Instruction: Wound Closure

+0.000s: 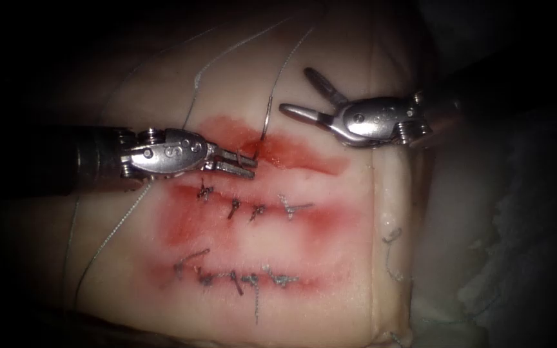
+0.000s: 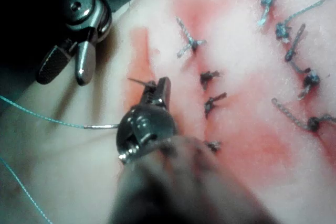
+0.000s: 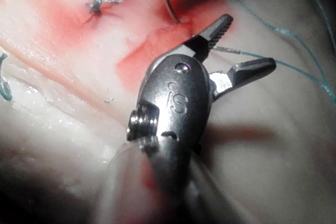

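Red fluid stains the tissue (image 1: pixel 356 212) around the uppermost cut (image 1: pixel 291 154). The curved needle (image 1: pixel 267 122) stands at that cut, its tail up over the far edge and its body dipping into the tissue. My left tool (image 1: pixel 251 166) comes in from the left and is shut on the needle near its tip; that tip (image 2: pixel 131 81) pokes out past the left tool's jaws (image 2: pixel 157 85). My right tool (image 1: pixel 294 89) hovers open beside the needle's tail on the right and holds nothing. Thread (image 1: pixel 227 55) trails from the tail away over the tissue. The needle (image 3: pixel 170 6) curves just beyond the right tool (image 3: pixel 252 40).
Two rows of knotted stitches (image 1: pixel 253 209) (image 1: pixel 246 278) with cut thread ends lie nearer than the open cut. Loose thread (image 1: pixel 107 241) runs down the left side of the tissue. The tissue's right edge (image 1: pixel 381 258) drops off, with short thread pieces (image 1: pixel 391 254) there.
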`<state>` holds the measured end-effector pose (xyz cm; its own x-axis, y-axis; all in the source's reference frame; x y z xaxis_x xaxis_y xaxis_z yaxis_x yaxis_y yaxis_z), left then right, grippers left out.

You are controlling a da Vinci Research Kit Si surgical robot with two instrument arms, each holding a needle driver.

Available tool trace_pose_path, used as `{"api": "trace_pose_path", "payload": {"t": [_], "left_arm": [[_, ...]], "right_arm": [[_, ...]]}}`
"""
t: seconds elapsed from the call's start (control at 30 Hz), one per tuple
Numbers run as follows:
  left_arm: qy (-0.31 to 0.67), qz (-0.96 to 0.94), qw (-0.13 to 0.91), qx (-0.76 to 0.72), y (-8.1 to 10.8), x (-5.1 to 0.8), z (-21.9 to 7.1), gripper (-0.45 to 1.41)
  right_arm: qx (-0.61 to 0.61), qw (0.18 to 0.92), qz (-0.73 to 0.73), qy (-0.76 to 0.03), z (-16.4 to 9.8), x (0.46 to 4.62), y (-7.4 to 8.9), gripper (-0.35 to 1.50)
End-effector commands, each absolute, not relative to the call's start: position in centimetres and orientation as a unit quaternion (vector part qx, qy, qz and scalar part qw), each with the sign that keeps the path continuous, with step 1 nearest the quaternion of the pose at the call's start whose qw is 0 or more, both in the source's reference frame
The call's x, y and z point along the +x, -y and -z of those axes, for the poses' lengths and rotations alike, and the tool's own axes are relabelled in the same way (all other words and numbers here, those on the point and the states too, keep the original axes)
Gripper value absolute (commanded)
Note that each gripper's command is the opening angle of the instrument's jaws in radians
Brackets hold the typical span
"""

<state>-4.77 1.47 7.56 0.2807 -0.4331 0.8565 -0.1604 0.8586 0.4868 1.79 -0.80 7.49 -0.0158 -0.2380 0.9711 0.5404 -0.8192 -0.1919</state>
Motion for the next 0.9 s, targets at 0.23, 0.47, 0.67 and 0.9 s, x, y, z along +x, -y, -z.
{"api": "trace_pose_path", "payload": {"t": [0.23,0.47,0.67,0.9], "left_arm": [[0.577,0.273,0.667,0.384,-1.75,-4.86,-7.17,-0.32],[0.487,0.431,0.553,0.521,-1.73,-4.83,-7.18,-0.18],[0.434,0.5,0.458,0.593,-1.8,-4.71,-7.21,-0.03],[0.422,0.513,0.373,0.648,-2.04,-4.5,-7.01,-0.1]], "right_arm": [[-0.648,0.273,0.699,0.125,-7.54,1.8,0.73,1.36],[-0.648,0.273,0.699,0.126,-7.54,1.82,0.74,1.36],[-0.648,0.274,0.7,0.127,-7.55,1.84,0.75,1.35],[-0.648,0.274,0.7,0.128,-7.54,1.87,0.77,1.35]]}}
